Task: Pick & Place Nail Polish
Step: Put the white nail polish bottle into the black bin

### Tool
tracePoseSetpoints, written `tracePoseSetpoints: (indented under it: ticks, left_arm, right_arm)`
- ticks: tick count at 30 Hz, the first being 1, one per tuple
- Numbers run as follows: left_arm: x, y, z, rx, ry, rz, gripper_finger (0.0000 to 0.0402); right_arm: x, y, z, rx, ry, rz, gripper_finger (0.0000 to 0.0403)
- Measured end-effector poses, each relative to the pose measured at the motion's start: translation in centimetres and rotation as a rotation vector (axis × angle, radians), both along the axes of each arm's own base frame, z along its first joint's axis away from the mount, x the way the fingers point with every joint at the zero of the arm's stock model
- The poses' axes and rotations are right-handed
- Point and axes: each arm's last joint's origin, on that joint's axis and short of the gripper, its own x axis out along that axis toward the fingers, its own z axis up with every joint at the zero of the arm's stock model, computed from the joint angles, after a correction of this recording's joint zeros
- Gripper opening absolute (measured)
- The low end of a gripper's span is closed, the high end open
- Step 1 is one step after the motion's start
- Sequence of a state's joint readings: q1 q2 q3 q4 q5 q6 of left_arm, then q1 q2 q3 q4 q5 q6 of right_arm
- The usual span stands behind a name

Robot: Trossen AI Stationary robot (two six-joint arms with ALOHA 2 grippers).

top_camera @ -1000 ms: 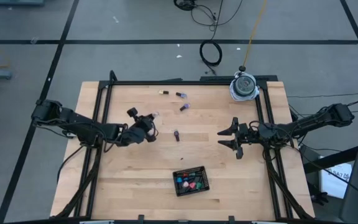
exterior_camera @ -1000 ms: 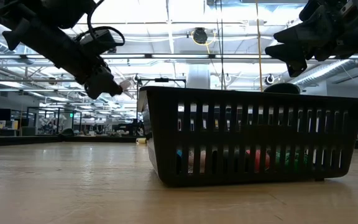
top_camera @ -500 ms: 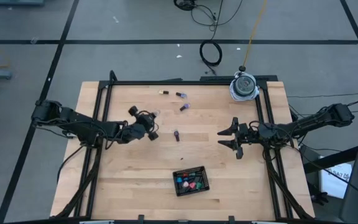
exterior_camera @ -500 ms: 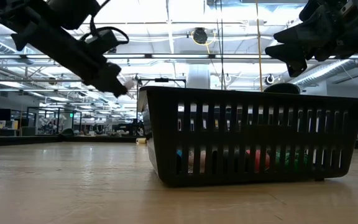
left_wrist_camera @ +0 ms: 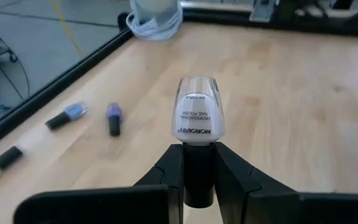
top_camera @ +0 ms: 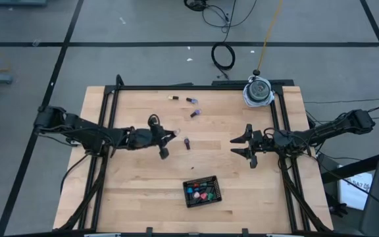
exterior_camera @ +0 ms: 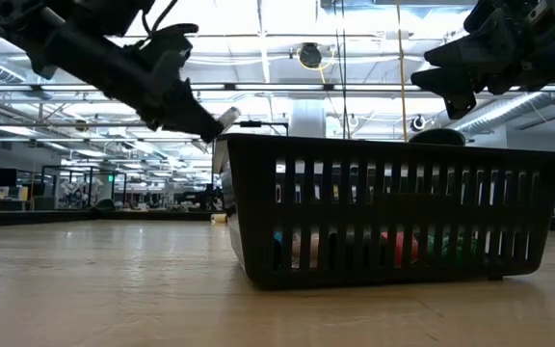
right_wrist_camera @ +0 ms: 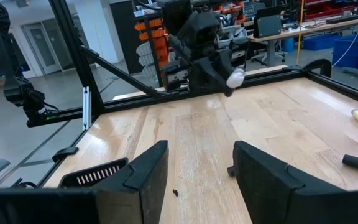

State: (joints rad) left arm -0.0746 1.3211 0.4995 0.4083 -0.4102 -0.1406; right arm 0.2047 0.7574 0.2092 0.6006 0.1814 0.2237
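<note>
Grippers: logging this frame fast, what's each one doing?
Left gripper: shut on a white nail polish bottle.
Right gripper: open, holding nothing.

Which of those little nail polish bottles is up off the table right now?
The pale bottle, clamped by its dark cap in the left pincer and held above the wood. The other loose ones, like the purple bottle, lie on the table.

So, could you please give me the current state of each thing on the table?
Left hand: shut on a white nail polish bottle, held above the table.
Right hand: open, empty.
Black basket: upright, holding several bottles.
Loose bottles: lying on the wood.
</note>
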Motion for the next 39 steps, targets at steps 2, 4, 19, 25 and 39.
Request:
tracePoseSetpoints:
  ticks: [2,4,19,25,39]
  left_arm:
    - [0.2,-0.2,0.5,0.012,-0.056,0.002,0.0046]
    - [0.4,-0.8,1.5,0.079,-0.144,0.030,0.0046]
    - [0.8,-2.3,2.9,-0.338,-0.324,-0.387,0.0046]
    - [0.9,-5.1,5.1,-0.401,-0.406,-0.743,0.0046]
    - [2.9,-11.3,7.8,-0.207,-0.126,-0.682,0.0046]
  right_arm:
    - [0.0,0.0,0.0,0.000,0.000,0.000,0.0169]
    - [0.0,0.0,-0.1,-0.001,0.007,0.000,0.0169]
    - [0.0,0.0,0.0,0.000,0.002,0.000,0.0169]
    - [0.0,0.0,0.0,-0.001,0.003,0.000,0.0169]
    - [0.0,0.0,0.0,0.000,0.003,0.000,0.0169]
